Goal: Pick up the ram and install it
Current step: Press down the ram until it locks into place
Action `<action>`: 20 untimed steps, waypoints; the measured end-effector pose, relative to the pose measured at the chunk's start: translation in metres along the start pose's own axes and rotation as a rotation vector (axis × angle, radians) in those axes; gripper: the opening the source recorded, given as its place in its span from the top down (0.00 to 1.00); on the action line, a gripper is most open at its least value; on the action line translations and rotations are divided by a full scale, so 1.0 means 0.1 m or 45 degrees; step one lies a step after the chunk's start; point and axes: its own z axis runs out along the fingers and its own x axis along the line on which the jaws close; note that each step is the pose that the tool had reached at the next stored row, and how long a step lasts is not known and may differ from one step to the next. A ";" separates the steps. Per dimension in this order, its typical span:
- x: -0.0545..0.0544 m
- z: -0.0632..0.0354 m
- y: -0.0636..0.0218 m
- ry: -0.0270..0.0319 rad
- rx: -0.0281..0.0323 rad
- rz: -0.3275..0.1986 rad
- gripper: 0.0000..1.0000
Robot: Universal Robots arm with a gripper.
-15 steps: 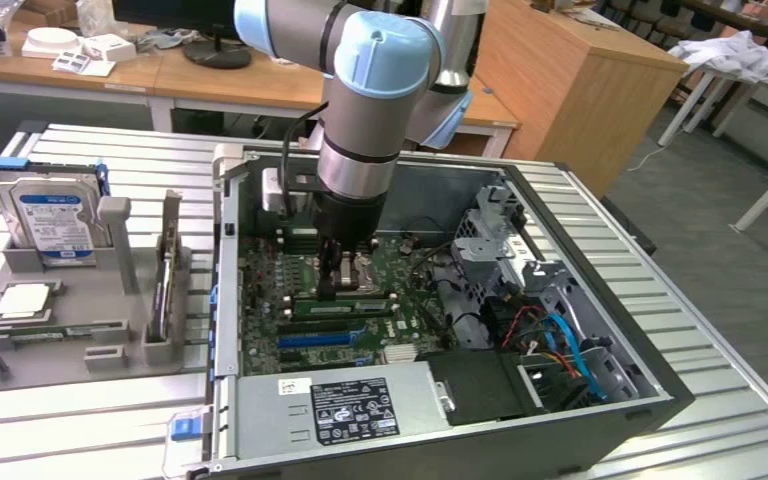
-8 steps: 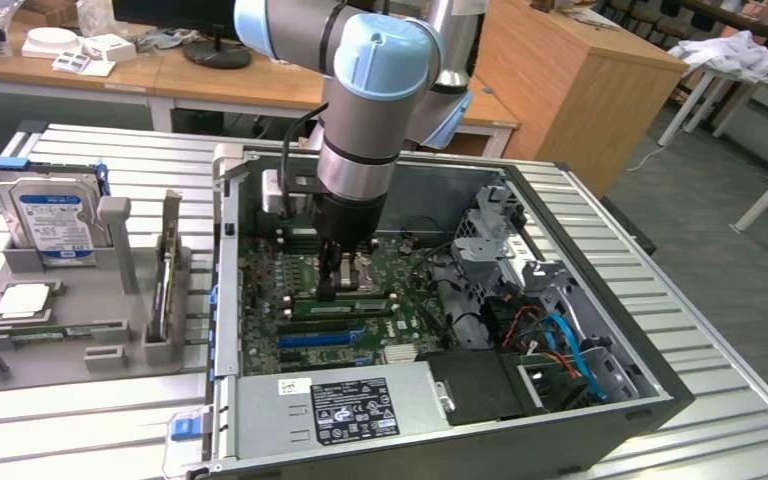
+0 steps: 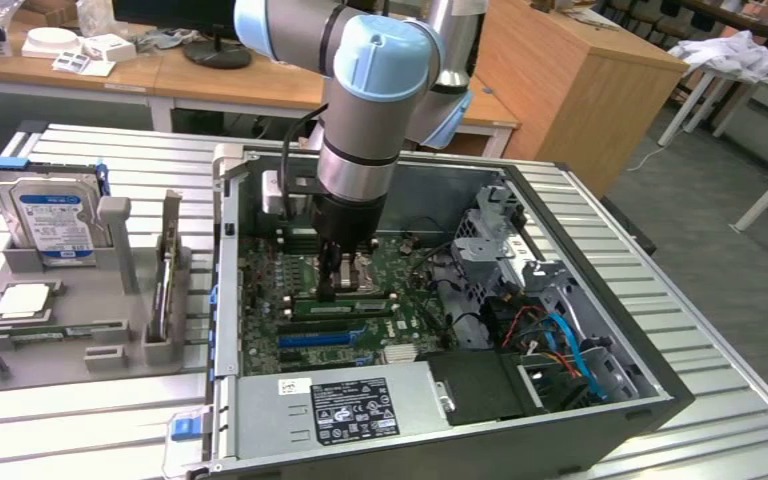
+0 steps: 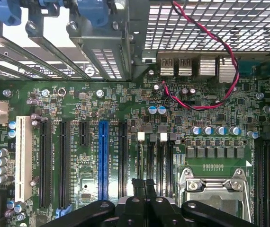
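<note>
The end effector (image 3: 337,268) was seen lowered inside the open case (image 3: 598,400), over the motherboard (image 3: 418,300), with its fingers (image 4: 144,189) pressed together and nothing visibly held between them. A thin green ram (image 3: 167,270) was seen standing on edge in the grey holder (image 3: 37,350) on the tabletop (image 3: 77,430), at nine o'clock from the case, beside the hard drive (image 3: 53,215).

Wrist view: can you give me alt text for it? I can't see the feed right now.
The shut, empty tool hangs over a green motherboard, just above black memory slots beside the metal CPU socket. A blue expansion slot, a white one and a red-and-black wire are also in view.
</note>
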 end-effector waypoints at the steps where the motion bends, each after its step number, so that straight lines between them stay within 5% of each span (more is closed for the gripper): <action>1: 0.00 0.000 0.000 0.0000 0.0000 0.000 0.89; 20: 0.00 0.023 -0.001 -0.0002 0.0001 0.000 0.89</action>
